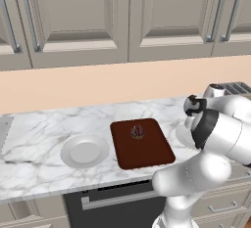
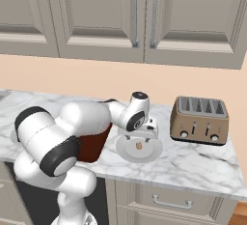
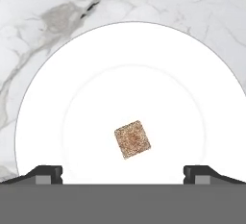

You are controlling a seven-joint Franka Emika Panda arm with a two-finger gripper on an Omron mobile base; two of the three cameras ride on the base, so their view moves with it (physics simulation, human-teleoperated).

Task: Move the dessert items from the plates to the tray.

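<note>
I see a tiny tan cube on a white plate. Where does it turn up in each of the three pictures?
Left base view: the arm stands in front of that plate, so I cannot make out the cube.
Right base view: the tan cube lies on the white plate at centre, under the open claw.
Hand view: just below the picture's centre.
Shared landmark: that plate on the marble counter, right of the dark tray.

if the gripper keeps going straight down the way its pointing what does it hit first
Most likely the small tan morsel, which lies below the open fingers of the gripper, or the white plate under it. Depth is hard to judge, so the fingers might straddle the morsel and meet the plate first.
</note>
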